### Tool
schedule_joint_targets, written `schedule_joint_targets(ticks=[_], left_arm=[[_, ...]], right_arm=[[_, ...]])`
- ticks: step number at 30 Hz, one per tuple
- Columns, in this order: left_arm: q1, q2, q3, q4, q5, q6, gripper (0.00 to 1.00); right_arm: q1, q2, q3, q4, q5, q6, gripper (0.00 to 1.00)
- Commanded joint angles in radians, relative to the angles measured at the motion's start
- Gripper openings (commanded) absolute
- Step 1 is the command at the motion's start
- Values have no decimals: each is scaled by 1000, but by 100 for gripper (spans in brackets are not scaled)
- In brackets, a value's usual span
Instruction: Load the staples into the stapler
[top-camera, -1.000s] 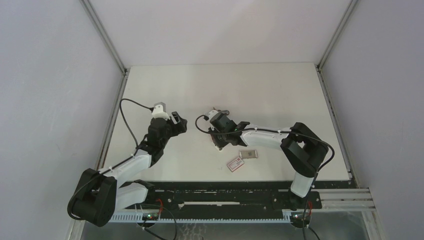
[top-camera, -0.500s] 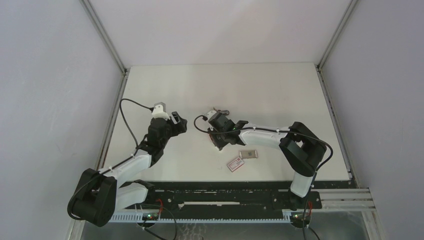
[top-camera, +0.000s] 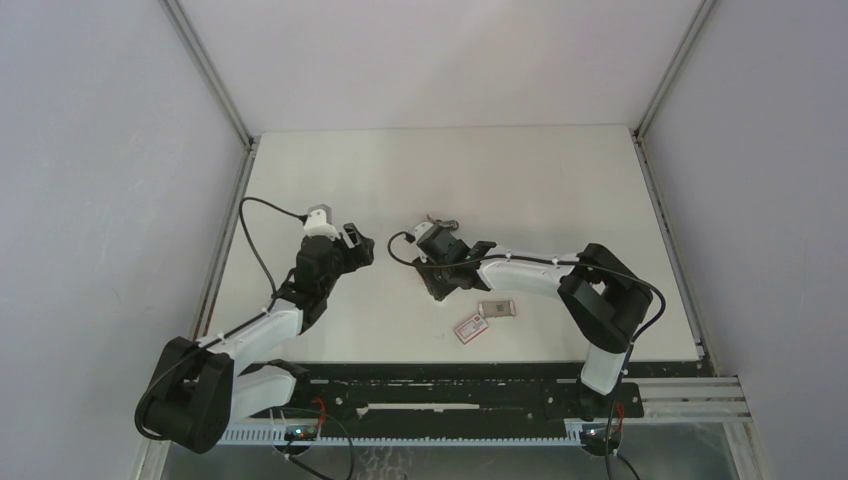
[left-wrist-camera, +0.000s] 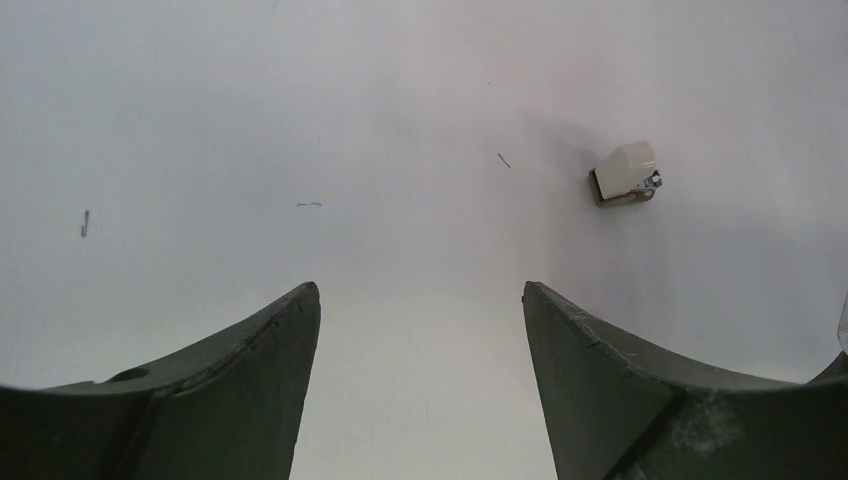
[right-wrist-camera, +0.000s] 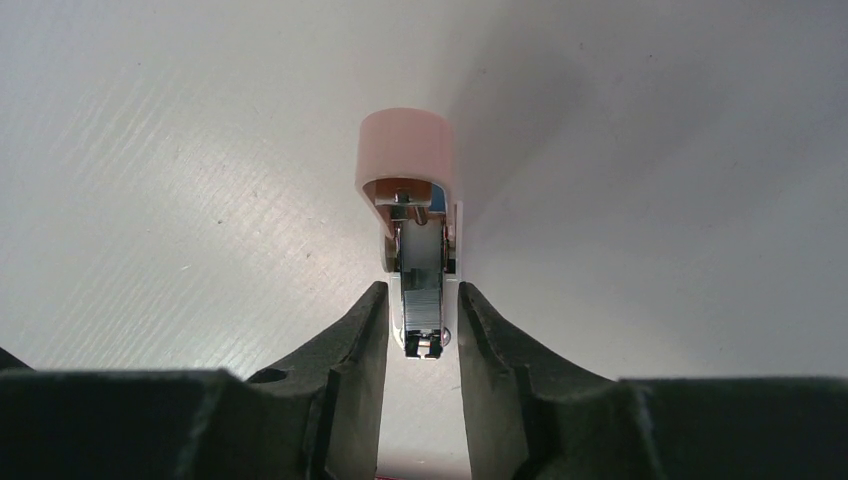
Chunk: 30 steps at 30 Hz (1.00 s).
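Note:
In the right wrist view the stapler (right-wrist-camera: 408, 190) lies on the table with its pink cap swung up and its silver magazine bare. A row of silvery staples (right-wrist-camera: 424, 300) sits in that magazine. My right gripper (right-wrist-camera: 421, 287) straddles the magazine's near end, open, with a thin gap on each side. From above, the right gripper (top-camera: 437, 283) covers most of the stapler. A pale tray of staples (top-camera: 497, 308) rests near the right forearm. My left gripper (top-camera: 358, 243) hangs open to the left with nothing between its fingers (left-wrist-camera: 270, 340).
A white sleeve with a red label (top-camera: 470, 327) lies beside the tray. Loose single staples (left-wrist-camera: 309, 205) are scattered on the table in the left wrist view. A small pale object with a tan base (left-wrist-camera: 625, 172) lies there at the right; I cannot tell what it is.
The right jaws have parted a little and no longer press the stapler's sides. The left arm has not moved.

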<state>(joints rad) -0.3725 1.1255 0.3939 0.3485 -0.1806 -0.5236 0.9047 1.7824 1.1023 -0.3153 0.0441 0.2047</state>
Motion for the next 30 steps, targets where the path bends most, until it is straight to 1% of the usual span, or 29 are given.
schedule_joint_targets(ticks=[1,8,10,17,22,30], left_arm=[[4,-9,1,17,-8,-1,79],[3,-5,3,17,-6,-1,79],[3,-4,4,17,-5,-2,79],[4,-2,3,18,-4,-4,79],[4,4,6,20,-1,-4,79],[3,6,6,21,1,-6,79]], right_arm=[[10,-9,27,1,1,-1,32],[11,-59,-2,31,1,6,40],[10,-79,-15,40,2,11,40],[-8,-121,-46,69,-5,32,37],[-23,-108,-51,75,-21,38,34],[-40,-85,-50,82,-28,41,32]])
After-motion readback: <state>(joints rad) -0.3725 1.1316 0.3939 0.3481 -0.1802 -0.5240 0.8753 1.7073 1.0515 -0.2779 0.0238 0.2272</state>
